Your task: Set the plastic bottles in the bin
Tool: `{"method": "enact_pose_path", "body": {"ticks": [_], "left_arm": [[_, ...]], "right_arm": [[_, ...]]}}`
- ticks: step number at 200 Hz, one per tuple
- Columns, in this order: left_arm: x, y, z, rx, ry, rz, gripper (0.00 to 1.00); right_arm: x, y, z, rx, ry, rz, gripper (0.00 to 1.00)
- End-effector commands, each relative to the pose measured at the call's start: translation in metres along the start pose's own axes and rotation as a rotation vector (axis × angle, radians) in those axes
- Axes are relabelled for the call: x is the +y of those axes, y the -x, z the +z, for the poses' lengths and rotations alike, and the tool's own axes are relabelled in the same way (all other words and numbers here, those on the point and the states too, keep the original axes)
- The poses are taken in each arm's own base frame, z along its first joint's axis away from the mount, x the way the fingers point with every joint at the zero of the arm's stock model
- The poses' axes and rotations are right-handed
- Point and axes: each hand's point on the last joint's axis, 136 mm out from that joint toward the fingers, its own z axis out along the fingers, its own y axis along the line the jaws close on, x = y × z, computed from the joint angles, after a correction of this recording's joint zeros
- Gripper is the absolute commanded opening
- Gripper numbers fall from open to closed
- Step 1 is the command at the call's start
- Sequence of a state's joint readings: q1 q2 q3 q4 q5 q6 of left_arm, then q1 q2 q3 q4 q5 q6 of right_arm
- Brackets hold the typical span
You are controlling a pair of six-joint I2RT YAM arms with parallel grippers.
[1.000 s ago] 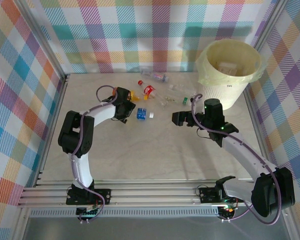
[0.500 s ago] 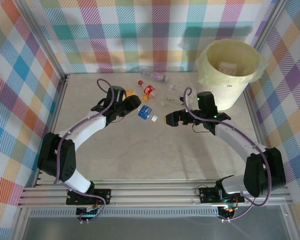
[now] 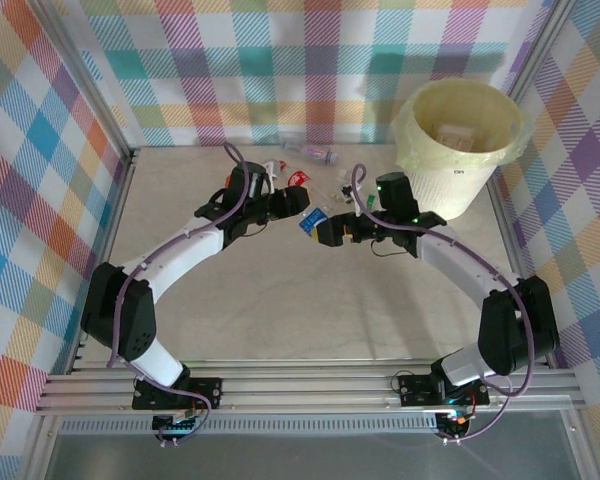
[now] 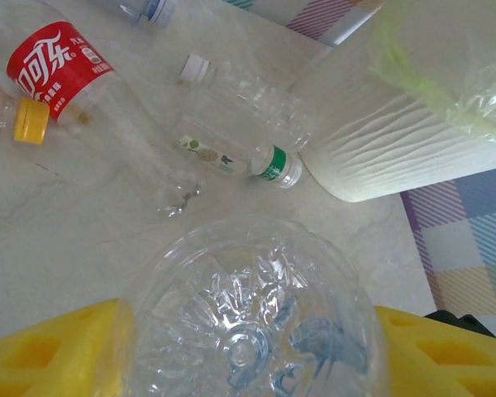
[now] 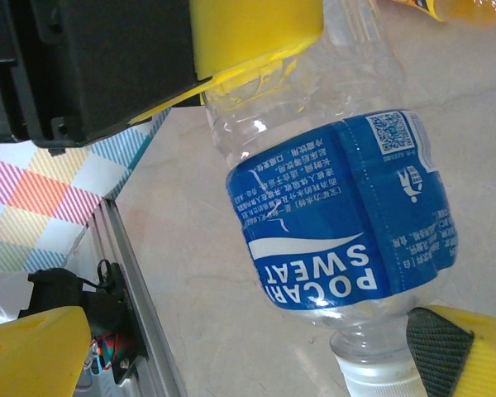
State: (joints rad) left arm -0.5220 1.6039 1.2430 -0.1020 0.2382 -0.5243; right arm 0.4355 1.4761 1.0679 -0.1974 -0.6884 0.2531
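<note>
Bottle [image 5: 339, 223], squeezed in the left tool [image 3: 298, 206], pointed its cap between the wide-apart fingers [image 5: 33, 347] of the right tool [image 3: 322, 230].

The left arm [image 3: 180, 250] unfolds from its bent pose and now reaches far and to the right. The left gripper [image 3: 296, 205] moves from the left of the blue-labelled bottle [image 3: 312, 220] to a grip on its base end. The bottle leaves its earlier place on the table [image 3: 280, 300] and now sits farther right and farther away, between the two grippers. The right gripper [image 3: 327, 231] travels left from its earlier position nearer the bin [image 3: 458, 190]. Its wide-spread jaws now stand on either side of the bottle's cap end.
</note>
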Motion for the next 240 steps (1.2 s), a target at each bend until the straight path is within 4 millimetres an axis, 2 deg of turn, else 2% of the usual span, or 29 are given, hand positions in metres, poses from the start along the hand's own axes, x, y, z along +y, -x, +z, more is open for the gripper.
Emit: {"method": "enact_pose_path", "body": {"ticks": [1, 27, 47, 70, 91, 103, 111, 130, 146, 153, 161, 173, 182, 197, 210, 222, 240], "left_arm": [[-0.080, -0.001, -0.013, 0.042, -0.279, 0.076, 0.52], [-0.070, -0.003, -0.013, 0.044, -0.226, 0.102, 0.52], [-0.059, -0.006, -0.013, 0.053, -0.168, 0.125, 0.52], [-0.057, -0.007, -0.012, 0.068, -0.156, 0.135, 0.51], [-0.067, -0.007, -0.011, 0.079, -0.213, 0.122, 0.51], [-0.073, -0.006, -0.010, 0.075, -0.244, 0.107, 0.51], [-0.076, -0.005, -0.009, 0.073, -0.260, 0.101, 0.51], [-0.082, -0.002, -0.007, 0.070, -0.287, 0.090, 0.51], [-0.079, -0.001, -0.004, 0.072, -0.268, 0.088, 0.52], [-0.076, 0.001, -0.005, 0.068, -0.246, 0.085, 0.55], [-0.072, 0.003, -0.004, 0.066, -0.212, 0.080, 0.63], [-0.062, 0.010, -0.007, 0.048, -0.140, 0.061, 0.88], [-0.054, 0.018, -0.012, 0.022, -0.082, 0.037, 0.99], [-0.046, 0.035, -0.026, -0.038, -0.032, 0.003, 1.00], [-0.031, 0.058, -0.043, -0.130, 0.042, -0.050, 1.00], [-0.003, 0.073, -0.059, -0.193, 0.172, -0.111, 1.00], [0.033, 0.093, -0.076, -0.276, 0.351, -0.159, 1.00]], "right_arm": [[-0.006, 0.011, 0.008, -0.024, -0.034, -0.002, 1.00], [-0.042, 0.027, -0.006, -0.090, -0.292, -0.003, 1.00], [-0.054, 0.034, -0.017, -0.134, -0.393, -0.045, 1.00], [-0.043, 0.031, -0.013, -0.091, -0.330, -0.113, 1.00], [-0.008, 0.018, 0.001, -0.012, -0.093, -0.159, 1.00], [0.001, 0.015, 0.007, 0.006, -0.015, -0.136, 0.99], [-0.001, 0.014, 0.010, 0.014, -0.003, -0.116, 0.95], [-0.005, 0.016, 0.013, 0.016, -0.016, -0.087, 0.78], [0.000, 0.025, 0.007, -0.007, -0.023, -0.098, 0.68], [0.001, 0.030, 0.002, -0.024, -0.037, -0.106, 0.66], [0.001, 0.036, -0.006, -0.046, -0.063, -0.114, 0.64], [-0.005, 0.048, -0.021, -0.087, -0.122, -0.114, 0.62], [-0.015, 0.058, -0.036, -0.117, -0.187, -0.100, 0.60], [-0.037, 0.077, -0.065, -0.169, -0.304, -0.066, 0.58], [-0.057, 0.097, -0.095, -0.228, -0.396, -0.027, 0.57], [-0.068, 0.121, -0.126, -0.305, -0.444, 0.001, 0.57], [-0.069, 0.161, -0.167, -0.428, -0.469, 0.015, 0.57]]}}
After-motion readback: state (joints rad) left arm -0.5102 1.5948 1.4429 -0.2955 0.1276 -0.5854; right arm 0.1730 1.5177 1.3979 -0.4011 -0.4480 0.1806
